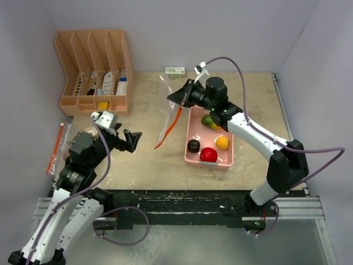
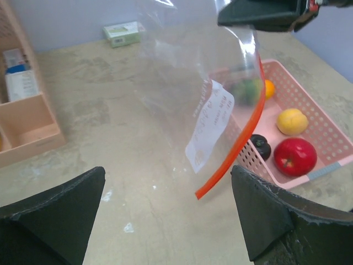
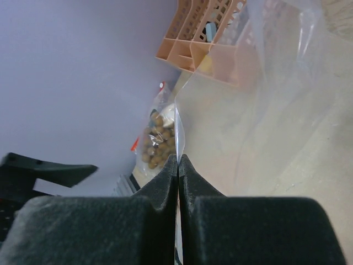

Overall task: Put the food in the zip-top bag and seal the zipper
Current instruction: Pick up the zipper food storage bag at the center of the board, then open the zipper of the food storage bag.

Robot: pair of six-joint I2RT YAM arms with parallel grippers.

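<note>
Beige table (image 1: 149,165). Bag (image 2: 182,72): empty, hanging above the table, one edge pinched in the closed right gripper (image 1: 180,97). Left gripper (image 1: 132,141): open, beside the bag, holding nothing. Apple (image 1: 208,154) and lemon (image 1: 222,142): in pink basket (image 1: 209,164). Risk: the one-edge hold leaves the mouth sagging shut, so the apple could glance off.

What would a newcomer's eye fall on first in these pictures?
First comes the clear zip-top bag with its orange zipper, held up over the table by the shut right gripper. Next is the pink basket to its right, holding a red apple, a yellow lemon and a dark ball. The left gripper stands open, facing the bag.
</note>
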